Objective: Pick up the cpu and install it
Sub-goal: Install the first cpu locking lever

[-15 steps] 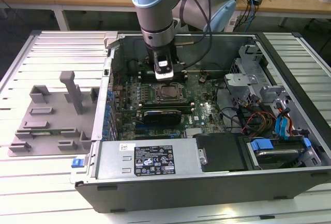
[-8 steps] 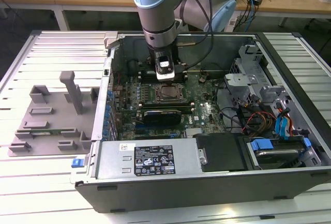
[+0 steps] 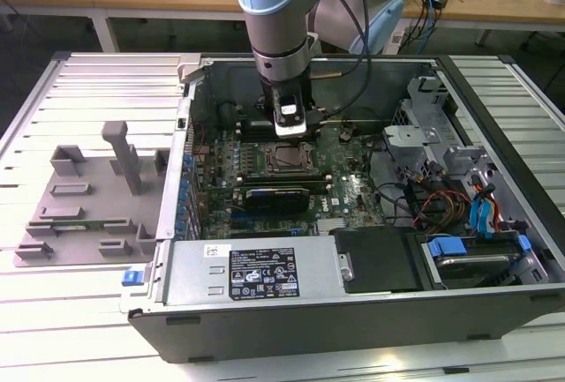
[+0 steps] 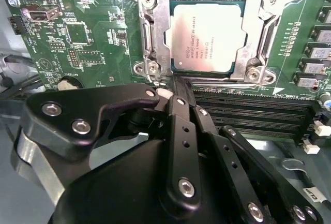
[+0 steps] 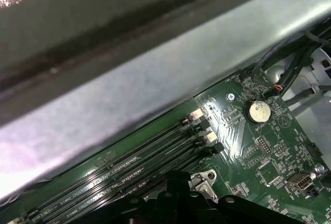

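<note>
cpu sits flat in the socket frame just ahead of the tool: silvery square top, thin dark rim, faint print. Tool fingers pressed together, holding nothing.

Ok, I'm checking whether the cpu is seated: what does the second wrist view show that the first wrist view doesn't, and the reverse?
Second wrist view: the cpu lying flat inside the socket frame, with the gripper beside the frame, off the chip. First wrist view: a round coin battery and a grey metal case wall. Both: the memory slots and the green motherboard.
</note>
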Action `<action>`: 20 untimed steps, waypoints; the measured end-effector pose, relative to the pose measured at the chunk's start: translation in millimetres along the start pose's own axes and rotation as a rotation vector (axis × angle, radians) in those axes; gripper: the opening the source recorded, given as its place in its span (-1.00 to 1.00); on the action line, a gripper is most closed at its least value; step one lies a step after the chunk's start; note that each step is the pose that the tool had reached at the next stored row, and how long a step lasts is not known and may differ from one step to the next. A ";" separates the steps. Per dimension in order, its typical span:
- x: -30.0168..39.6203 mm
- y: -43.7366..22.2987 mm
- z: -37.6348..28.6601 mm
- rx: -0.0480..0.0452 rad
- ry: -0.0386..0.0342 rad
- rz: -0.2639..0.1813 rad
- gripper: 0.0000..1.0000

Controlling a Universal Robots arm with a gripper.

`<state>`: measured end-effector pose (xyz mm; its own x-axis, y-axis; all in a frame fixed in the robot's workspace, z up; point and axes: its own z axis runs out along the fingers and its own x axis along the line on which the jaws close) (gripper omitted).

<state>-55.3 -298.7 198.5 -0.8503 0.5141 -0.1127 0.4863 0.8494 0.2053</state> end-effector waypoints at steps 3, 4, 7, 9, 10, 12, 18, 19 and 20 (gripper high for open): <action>-0.6 1.0 -4.8 0.0029 -0.0015 -0.001 -0.79; -1.0 1.7 -8.6 0.0065 -0.0036 -0.002 -0.79; -1.4 2.5 -12.1 0.0577 -0.0328 -0.014 -0.79; -1.4 2.5 -12.3 0.1169 -0.0663 -0.028 -0.79; -1.4 2.6 -12.6 0.1430 -0.0812 -0.034 -0.79; -1.5 2.8 -13.3 0.1629 -0.0926 -0.039 -0.79; -2.6 3.4 -12.6 0.2087 -0.0162 -0.036 -0.79; -3.3 3.7 -12.3 0.2281 0.0175 -0.035 -0.79; -3.3 3.8 -12.4 0.2340 0.0274 -0.035 -0.79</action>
<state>-53.1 -298.7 211.7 -0.8711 0.4830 -0.0887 0.4870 0.8729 -0.0296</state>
